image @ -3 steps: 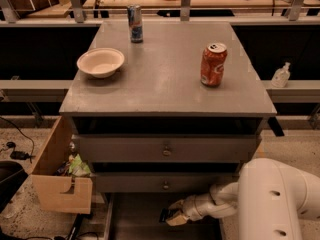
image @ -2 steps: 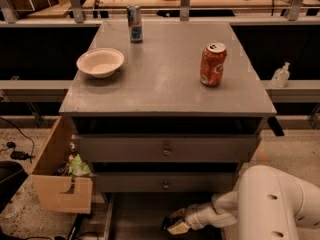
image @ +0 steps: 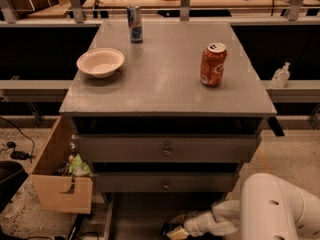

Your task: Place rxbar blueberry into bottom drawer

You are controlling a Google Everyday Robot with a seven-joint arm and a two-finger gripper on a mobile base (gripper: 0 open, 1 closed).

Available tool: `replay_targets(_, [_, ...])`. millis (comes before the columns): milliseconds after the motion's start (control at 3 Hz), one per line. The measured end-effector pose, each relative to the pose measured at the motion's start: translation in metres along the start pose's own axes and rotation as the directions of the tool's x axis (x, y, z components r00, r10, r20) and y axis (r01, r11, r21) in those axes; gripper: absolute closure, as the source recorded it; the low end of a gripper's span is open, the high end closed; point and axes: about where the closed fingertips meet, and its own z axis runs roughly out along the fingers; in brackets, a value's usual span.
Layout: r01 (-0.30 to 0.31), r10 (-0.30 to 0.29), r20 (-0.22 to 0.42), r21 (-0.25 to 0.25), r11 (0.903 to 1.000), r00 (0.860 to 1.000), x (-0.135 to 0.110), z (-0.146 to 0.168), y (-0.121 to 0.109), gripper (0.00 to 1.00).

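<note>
The rxbar blueberry (image: 165,229) looks to be that dark sliver right at the tip of the gripper (image: 175,231), low over the floor of the pulled-out bottom drawer (image: 135,214). Honestly can't tell whether the gripper is clamped on it or not, it's too murky down there. The white arm (image: 225,223) reaches in sideways from the right, which makes sense to me: it has to slip under the two knobbed drawers (image: 166,149) to get over the tray. The drawer is a shallow, flat grey metal pan, smooth-looking. Up on the matte grey cabinet top (image: 165,89) sit an orange can (image: 213,64), a pale round bowl (image: 100,62) and a slim can (image: 134,23). A notched cardboard box (image: 60,194) stands on the floor at the left.
</note>
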Motion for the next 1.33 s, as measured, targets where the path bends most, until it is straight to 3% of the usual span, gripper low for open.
replay_targets(1000, [-0.001,0.001,0.002,-0.01,1.0,1.0,-0.0008,0.0051,0.0039,0.13])
replay_targets(1333, [-0.002,0.002,0.003,-0.013,0.9999,1.0,-0.001,0.0066,0.0051,0.0])
